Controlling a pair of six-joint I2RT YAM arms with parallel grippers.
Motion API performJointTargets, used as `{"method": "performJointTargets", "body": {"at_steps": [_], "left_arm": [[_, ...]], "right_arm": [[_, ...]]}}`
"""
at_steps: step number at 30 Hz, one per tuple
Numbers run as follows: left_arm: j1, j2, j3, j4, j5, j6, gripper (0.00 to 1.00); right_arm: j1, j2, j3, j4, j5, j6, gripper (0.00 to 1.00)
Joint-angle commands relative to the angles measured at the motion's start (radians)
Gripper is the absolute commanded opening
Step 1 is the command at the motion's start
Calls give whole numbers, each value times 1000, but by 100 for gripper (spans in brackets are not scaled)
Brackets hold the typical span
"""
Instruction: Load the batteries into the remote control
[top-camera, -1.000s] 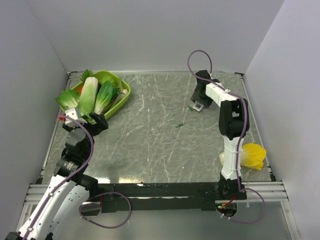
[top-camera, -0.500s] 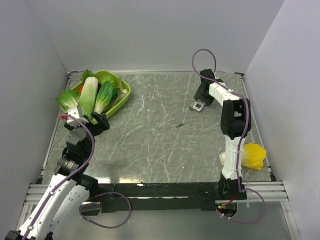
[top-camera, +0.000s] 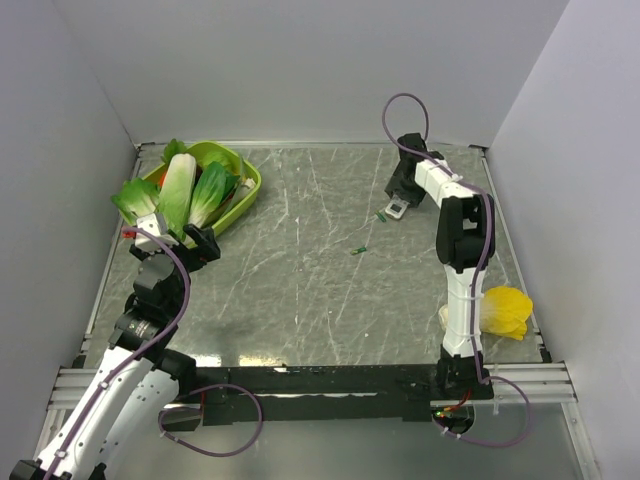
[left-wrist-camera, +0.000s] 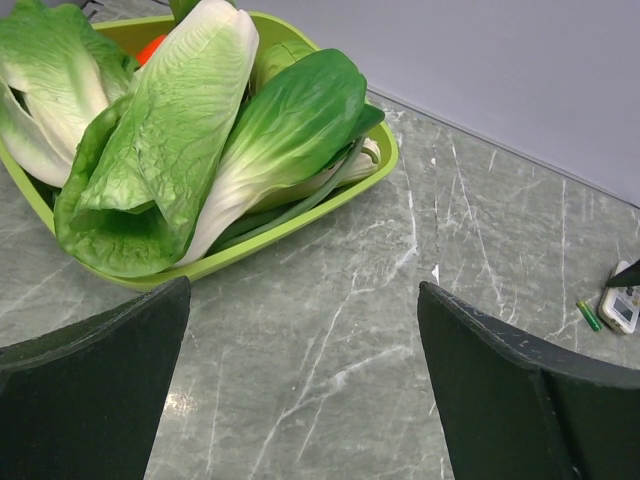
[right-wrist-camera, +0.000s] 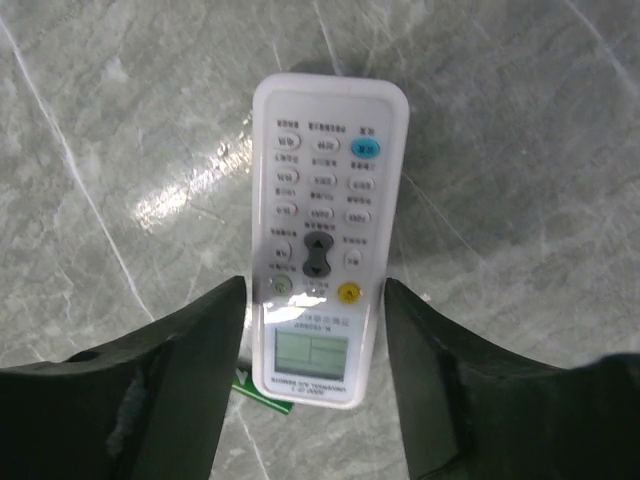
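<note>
The slim white rectangular remote control (right-wrist-camera: 325, 180) lies flat and face up on the grey marbled table (top-camera: 300, 280), far on the right side, with its buttons and small display showing. The right gripper (right-wrist-camera: 315, 300) is directly over it. Its jaws stand partway open and straddle the display end, one dark finger close along each long side. The remote's long axis runs parallel to the finger faces, so closing would pinch it across its narrow width. There seems to be only a sliver of gap on either side, and I cannot tell whether the pads are pressing on it or just flanking it.

One small green cylindrical battery (right-wrist-camera: 262, 392) pokes out just beside the display-end corner of the remote, close under the finger on the left of the wrist view. A second battery (top-camera: 358, 249) of the same kind lies alone on the bare table, nearer the middle and well apart from the remote.

The left gripper (left-wrist-camera: 303, 300) holds nothing and its jaws are spread wide. It hovers far off on the left, near the lime-green plastic tray (left-wrist-camera: 385, 160) of leafy vegetables (left-wrist-camera: 170, 130), so the right arm is plainly the nearer one.

With the face upward, the battery compartment is presumably on the hidden underside — the next move probably needs a firm grip across the width and then a turn-over.
</note>
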Motion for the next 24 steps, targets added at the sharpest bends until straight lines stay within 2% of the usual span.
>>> {"method": "performJointTargets", "body": {"at_steps": [1,6,9,14,18,22,24], "left_arm": [[5,-7,42,24,20,13,99],[3,-11,44,24,18,13,99],[3,-14,42,23,23,15,99],[3,-13,42,27,36,18,99],[2,-1,38,46,87,25,99],[3,39,51,79,223,27,100],[3,79,67,84,300,16,99]], "right_arm": [[-7,56,82,-72,-10,-17,69],[-7,45,61,-52,-7,-13,71],[-7,40,49,-40,-4,-13,68],[-9,17,24,-11,-4,-11,52],[-9,-93,-78,76,-13,-27,36],[-7,-233,-192,190,-82,-54,32],[-6,-329,-270,272,-120,-79,25]]}}
